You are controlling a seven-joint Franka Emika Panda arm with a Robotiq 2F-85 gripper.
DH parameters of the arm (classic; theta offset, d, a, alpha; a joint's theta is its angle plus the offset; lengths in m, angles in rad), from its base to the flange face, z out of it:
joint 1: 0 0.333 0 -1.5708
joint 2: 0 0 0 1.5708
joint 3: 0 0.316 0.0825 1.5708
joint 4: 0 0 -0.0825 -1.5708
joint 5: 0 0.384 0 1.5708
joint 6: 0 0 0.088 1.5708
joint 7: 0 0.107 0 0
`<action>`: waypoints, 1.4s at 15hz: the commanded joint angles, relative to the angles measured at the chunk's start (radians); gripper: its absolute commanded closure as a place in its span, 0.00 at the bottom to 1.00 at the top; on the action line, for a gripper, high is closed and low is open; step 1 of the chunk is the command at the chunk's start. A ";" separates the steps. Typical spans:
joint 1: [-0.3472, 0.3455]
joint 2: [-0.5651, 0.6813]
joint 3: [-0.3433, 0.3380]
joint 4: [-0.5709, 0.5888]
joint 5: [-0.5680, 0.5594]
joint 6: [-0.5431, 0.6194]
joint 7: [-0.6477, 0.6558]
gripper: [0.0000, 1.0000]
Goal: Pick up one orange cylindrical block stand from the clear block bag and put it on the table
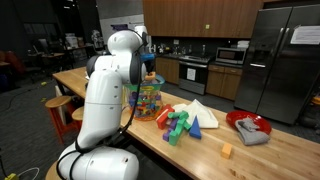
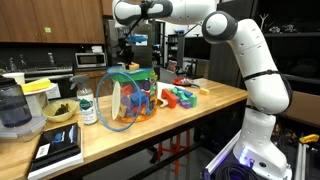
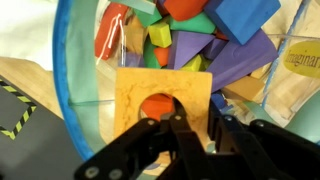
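Observation:
In the wrist view my gripper (image 3: 195,122) comes in from the bottom and is shut on the orange cylindrical block stand (image 3: 140,92), a flat orange-yellow square with a round hole. One finger reaches into the hole and the other presses the square's right edge. Behind it the clear block bag (image 3: 72,95) stands open with a blue rim, packed with coloured blocks (image 3: 205,40). In both exterior views the gripper (image 1: 150,60) (image 2: 125,55) hangs just over the mouth of the bag (image 1: 147,102) (image 2: 132,100), which stands on the light-wood table (image 1: 285,150) (image 2: 160,130).
A loose pile of green, purple and blue blocks (image 1: 178,125), a white sheet (image 1: 204,115), a red plate with a grey cloth (image 1: 250,126) and a tiny orange cube (image 1: 227,151) lie beyond the bag. A bottle (image 2: 88,105), a blender (image 2: 12,108) and a book (image 2: 58,148) stand at the other end.

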 commanded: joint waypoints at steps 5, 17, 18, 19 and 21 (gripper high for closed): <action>-0.032 -0.077 -0.017 0.001 0.006 -0.067 0.029 0.94; -0.106 -0.253 -0.061 -0.248 0.009 0.024 0.070 0.94; -0.117 -0.278 -0.068 -0.291 0.008 0.042 0.068 0.94; -0.128 -0.305 -0.075 -0.338 0.000 0.063 0.067 0.94; -0.148 -0.350 -0.089 -0.425 0.004 0.119 0.061 0.94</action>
